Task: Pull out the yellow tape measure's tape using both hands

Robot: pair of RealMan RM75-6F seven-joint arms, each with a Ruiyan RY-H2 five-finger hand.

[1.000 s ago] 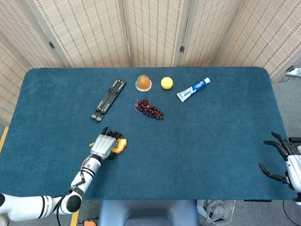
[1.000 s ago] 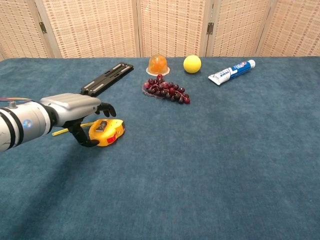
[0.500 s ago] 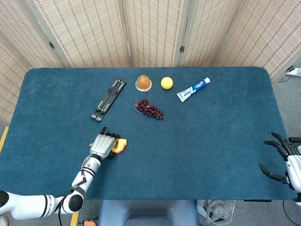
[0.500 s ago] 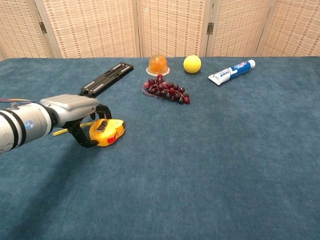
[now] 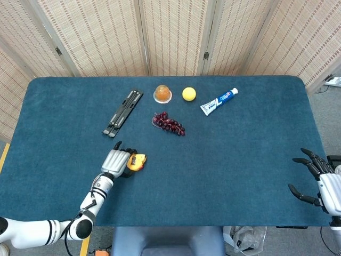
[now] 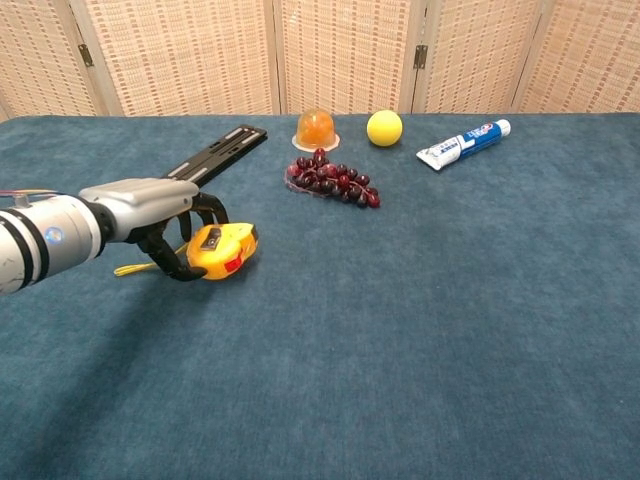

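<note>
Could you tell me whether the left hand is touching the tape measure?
Touching: the chest view shows the left hand gripping the tape measure.

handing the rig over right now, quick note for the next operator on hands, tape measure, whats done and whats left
Left hand grips the yellow tape measure near the table's front left; a short bit of yellow wrist strap shows behind the hand.
Right hand is open at the table's right edge, far from the tape measure.
Done: case grasped.
Left: bring the right hand over, take the tape end, pull it out.
</note>
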